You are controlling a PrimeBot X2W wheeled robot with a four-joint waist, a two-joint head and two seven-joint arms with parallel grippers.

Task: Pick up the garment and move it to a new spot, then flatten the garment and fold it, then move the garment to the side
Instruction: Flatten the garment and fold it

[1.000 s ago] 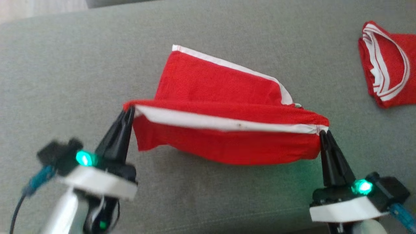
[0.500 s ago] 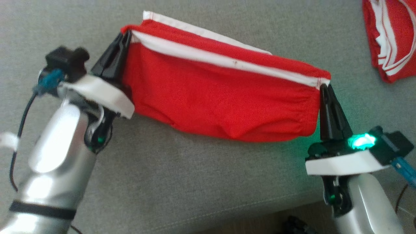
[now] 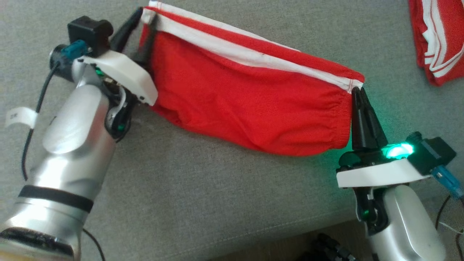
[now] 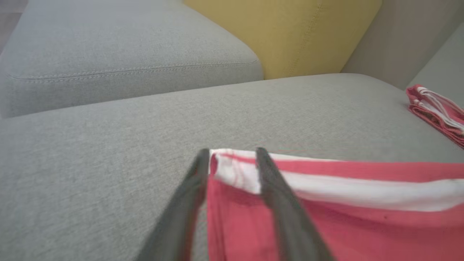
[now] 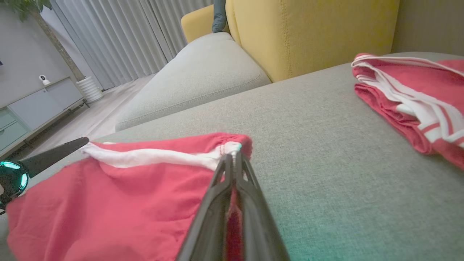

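The left gripper (image 3: 146,15), clamped a moment ago, now stands parted around the white-banded corner of the garment (image 3: 253,94) at upper left; the right gripper (image 3: 357,92) stays pinched on the corner at right; the garment lies across the sofa cushion (image 3: 217,188), so the fold looks laid down.

There are two red, white-trimmed garments: the stretched garment (image 3: 253,101) at centre, the folded garment (image 3: 440,40) at upper right. Two grippers: left gripper (image 3: 147,14), right gripper (image 3: 356,91). One grey sofa (image 3: 217,199).
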